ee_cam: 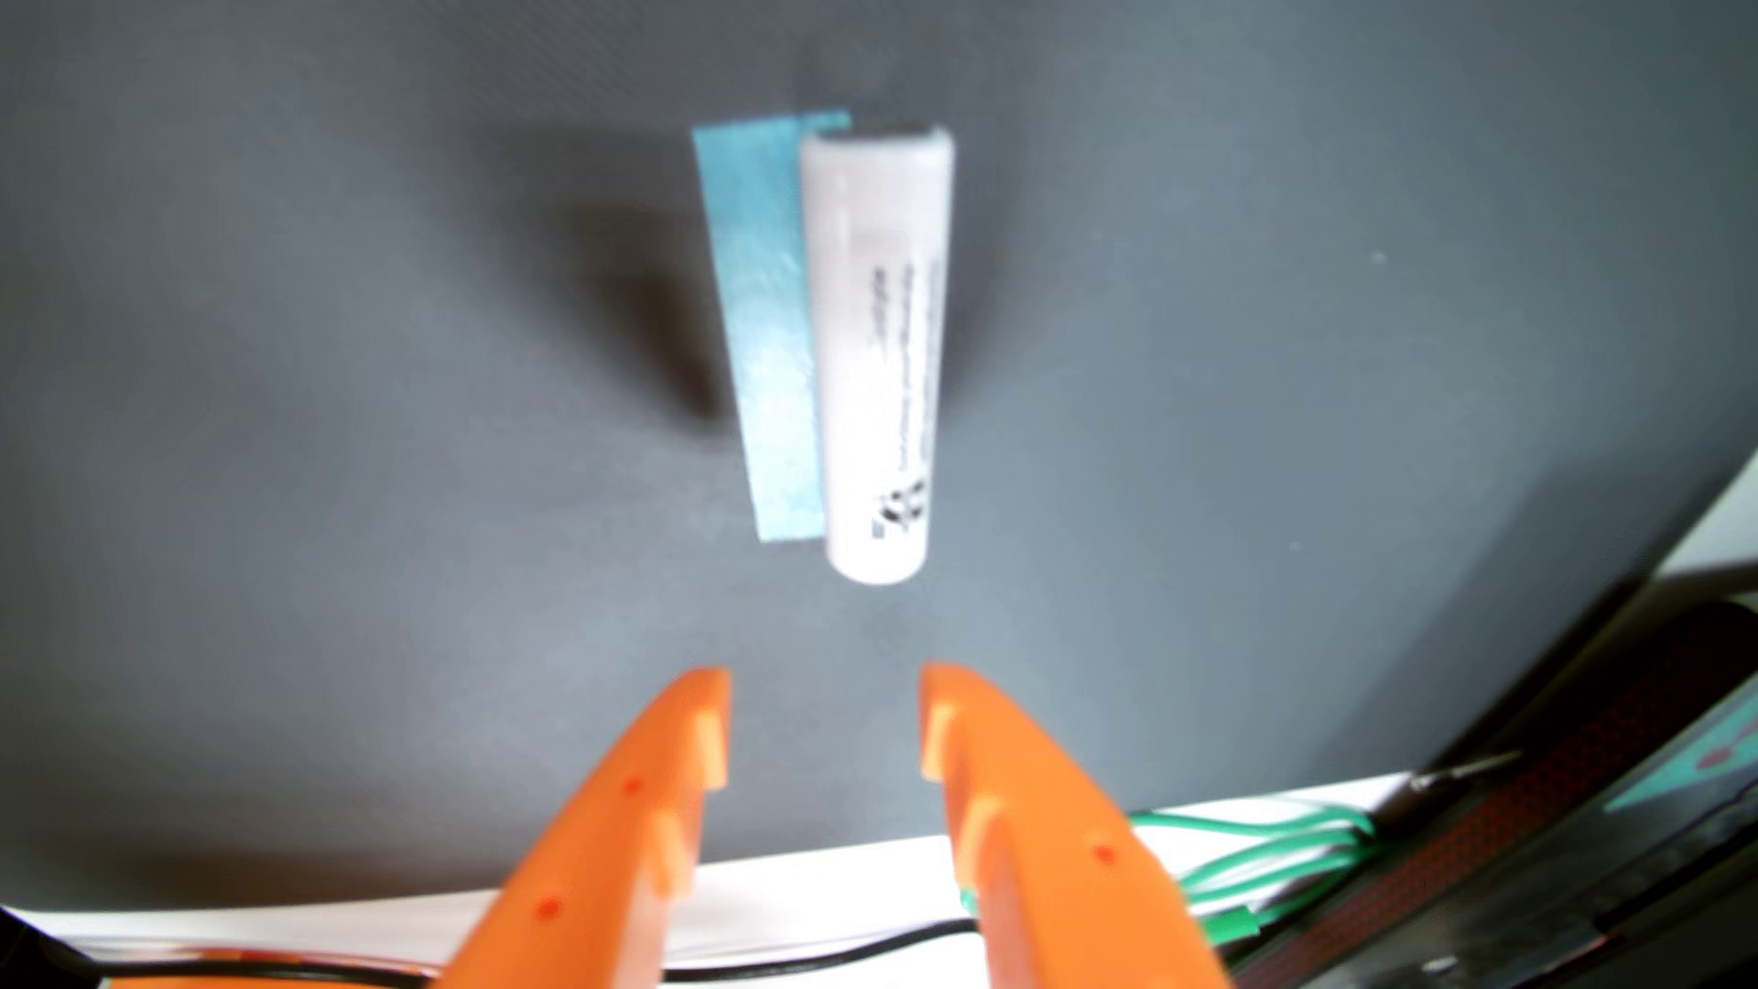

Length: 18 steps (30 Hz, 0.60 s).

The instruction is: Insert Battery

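A white cylindrical battery [880,352] with black print lies on the dark grey mat [333,428], its long axis running top to bottom in the wrist view. It rests along the right edge of a blue tape strip [761,323]. My gripper [826,708] enters from the bottom edge with two orange fingers [628,818]. The jaws stand open with nothing between them, and their tips are a short way below the battery's near end, apart from it. No battery holder is in view.
The mat's near edge meets a white surface [809,903] at the bottom. Green wires [1256,856] and a black cable [856,956] lie there. A dark device with a red perforated strip [1541,837] sits at the bottom right.
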{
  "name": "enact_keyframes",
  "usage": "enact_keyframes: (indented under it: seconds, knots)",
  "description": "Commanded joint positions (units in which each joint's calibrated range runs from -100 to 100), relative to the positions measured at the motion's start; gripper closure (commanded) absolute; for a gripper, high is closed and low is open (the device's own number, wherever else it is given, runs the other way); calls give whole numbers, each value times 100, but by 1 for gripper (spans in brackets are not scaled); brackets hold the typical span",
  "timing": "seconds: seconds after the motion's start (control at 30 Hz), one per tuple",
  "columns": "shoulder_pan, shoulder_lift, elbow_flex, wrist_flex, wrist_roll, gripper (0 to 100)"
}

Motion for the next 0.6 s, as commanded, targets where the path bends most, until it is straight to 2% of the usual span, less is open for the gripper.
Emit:
enact_keyframes:
  seconds: [0.0,0.57]
  knots:
    - [-122,-16,57,-30,21,88]
    - [-181,-25,66,-30,-10,84]
